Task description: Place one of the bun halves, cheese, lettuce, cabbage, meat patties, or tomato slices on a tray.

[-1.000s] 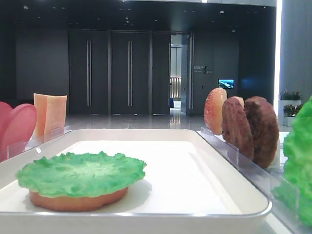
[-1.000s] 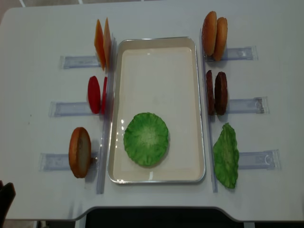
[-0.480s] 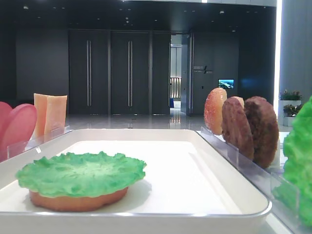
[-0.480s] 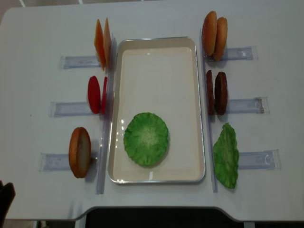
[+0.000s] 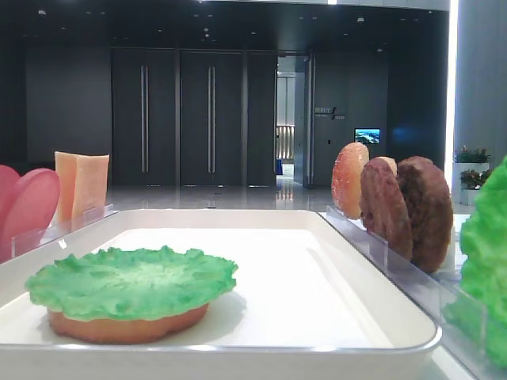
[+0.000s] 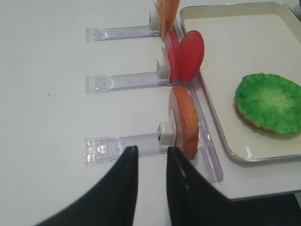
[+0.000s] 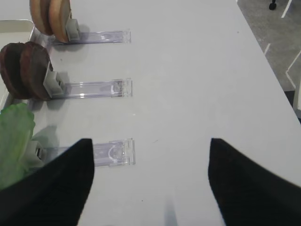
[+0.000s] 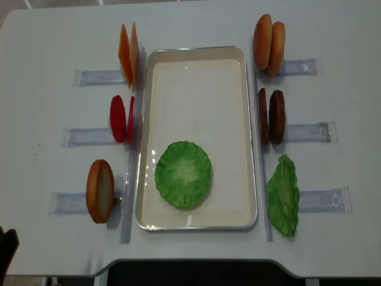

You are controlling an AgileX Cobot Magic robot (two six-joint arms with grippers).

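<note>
A lettuce (image 8: 183,174) leaf lies on a bun half (image 5: 119,326) at the near end of the white tray (image 8: 196,89). Left of the tray stand cheese (image 8: 128,52), tomato slices (image 8: 121,118) and one bun half (image 8: 99,190). To its right stand two bun halves (image 8: 269,44), meat patties (image 8: 272,117) and a second lettuce (image 8: 283,195). Cabbage is out of view. My left gripper (image 6: 151,155) is slightly open and empty, just short of the left bun half (image 6: 186,120). My right gripper (image 7: 149,150) is open over bare table, right of the lettuce (image 7: 14,136).
Clear plastic holders (image 8: 95,77) run outward from both long sides of the tray, each item held upright at its inner end. The table's front edge (image 8: 190,262) is near the tray, and its right edge (image 7: 263,61) drops to the floor.
</note>
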